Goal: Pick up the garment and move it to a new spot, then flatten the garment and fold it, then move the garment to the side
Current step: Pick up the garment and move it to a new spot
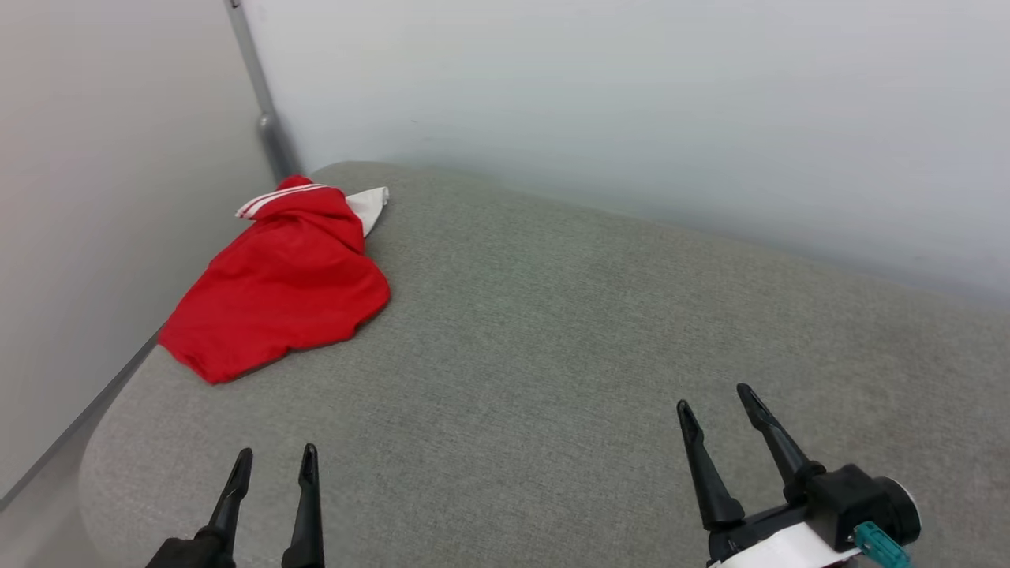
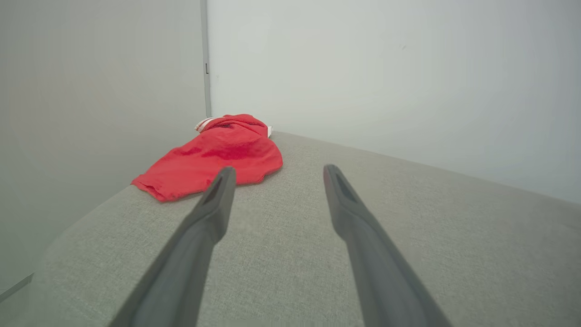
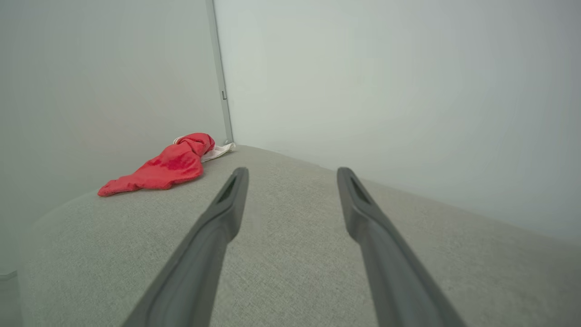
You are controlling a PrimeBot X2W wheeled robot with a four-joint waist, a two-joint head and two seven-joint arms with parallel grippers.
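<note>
The garment [image 1: 284, 284] lies crumpled far left on the grey surface [image 1: 552, 355]; soft, light, best pinched at its near hem; left gripper [image 1: 274, 460] and right gripper [image 1: 720, 401] both spread, empty

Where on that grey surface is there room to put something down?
Bare from the garment rightward to the wall, and ahead of the left gripper and right gripper. Only the far left corner is crowded.
</note>
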